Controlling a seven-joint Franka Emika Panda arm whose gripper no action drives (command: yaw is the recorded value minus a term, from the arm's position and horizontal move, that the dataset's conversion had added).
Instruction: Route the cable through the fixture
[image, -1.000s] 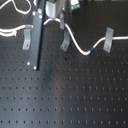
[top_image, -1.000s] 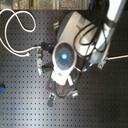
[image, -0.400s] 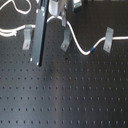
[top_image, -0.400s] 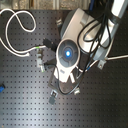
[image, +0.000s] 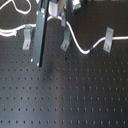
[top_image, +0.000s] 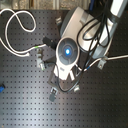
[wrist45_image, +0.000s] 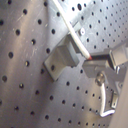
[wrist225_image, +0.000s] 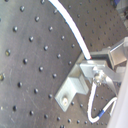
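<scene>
Since the job was to thread three clips, I read it as part done, with the middle one in hand.

- Worktop (image: 75, 95): black perforated plate. In the first exterior view the fixtures stood in one row near its far edge.
- The first exterior view's left: left fixture (image: 27, 36). Only a white cable with a yellow-green mark (image: 10, 33) ran at it. I could not see the task's line there.
- Centre: middle fixture (image: 65, 42). The cable (image: 77, 46) came down from the tool (wrist45_image: 97, 58) and was held clear of this clip, beside and above it. It did not sit in the slot.
- Tool: it appeared pinched on the cable just beside the clip. The gap between the jaws was not plainly shown.
- Right of centre: the cable sagged onto the plate, and its blue band (image: 92, 49) lay between the middle and right clips.
- The first exterior view's right: right fixture (image: 108, 39). The cable rose to meet it, and it looked routed there.
- Left to do, by my judgement: seat the line in the middle clip, then carry it to the left one.
- Containers: none in view, only the open clips.
</scene>
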